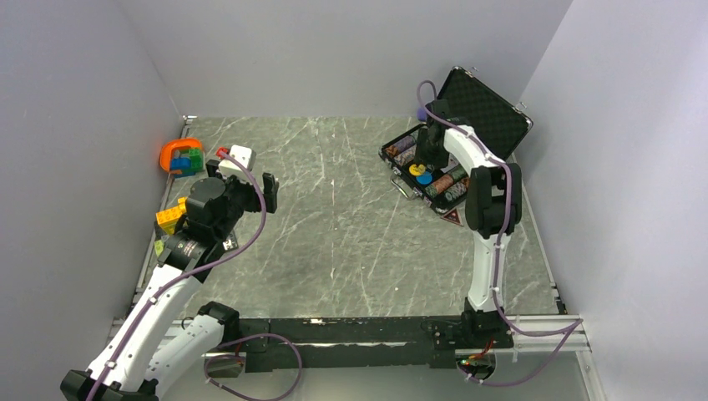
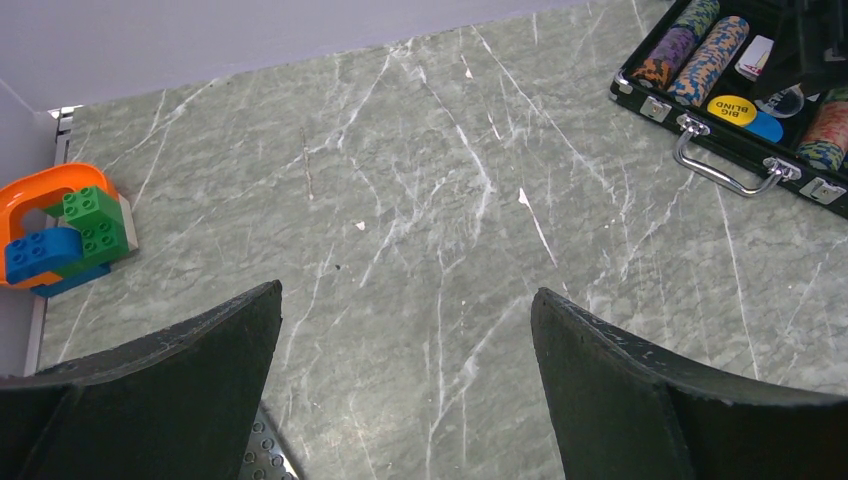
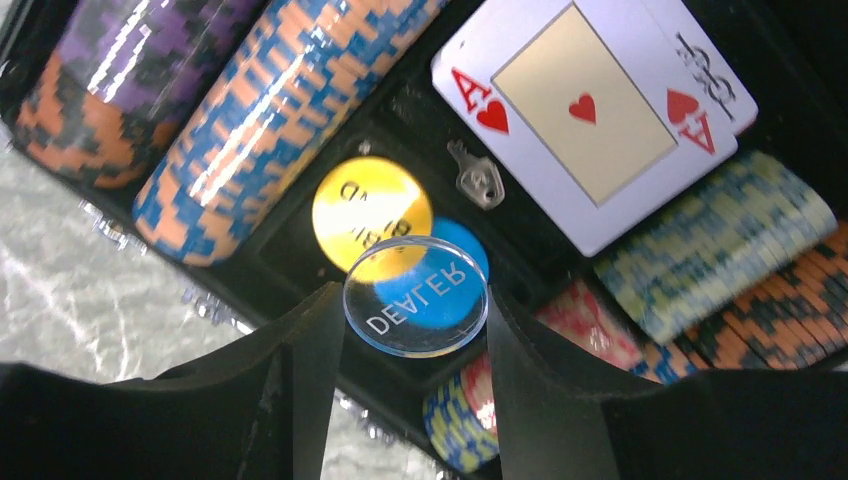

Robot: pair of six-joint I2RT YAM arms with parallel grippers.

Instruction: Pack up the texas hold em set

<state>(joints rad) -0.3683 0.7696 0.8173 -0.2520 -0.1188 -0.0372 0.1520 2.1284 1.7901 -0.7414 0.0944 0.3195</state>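
The black briefcase (image 1: pixel 488 109) lies open at the back right, with its lid up. Its tray holds chip stacks (image 3: pixel 270 110), a card deck (image 3: pixel 590 115) with the ace of hearts on top, a yellow disc (image 3: pixel 370 208) and a blue disc (image 3: pixel 462 245). My right gripper (image 3: pixel 410 320) hangs over the tray, shut on a clear round DEALER disc (image 3: pixel 415 297) held just above the blue and yellow discs. It also shows in the top view (image 1: pixel 430 150). My left gripper (image 2: pixel 405 330) is open and empty over bare table at the left, far from the case (image 2: pixel 640 95).
An orange ring with coloured toy blocks (image 1: pixel 181 156) sits by the left wall, also in the left wrist view (image 2: pixel 30 195). A yellow block (image 1: pixel 171 215) lies beside the left arm. A small red triangle (image 1: pixel 452 217) lies in front of the case. Walls close three sides.
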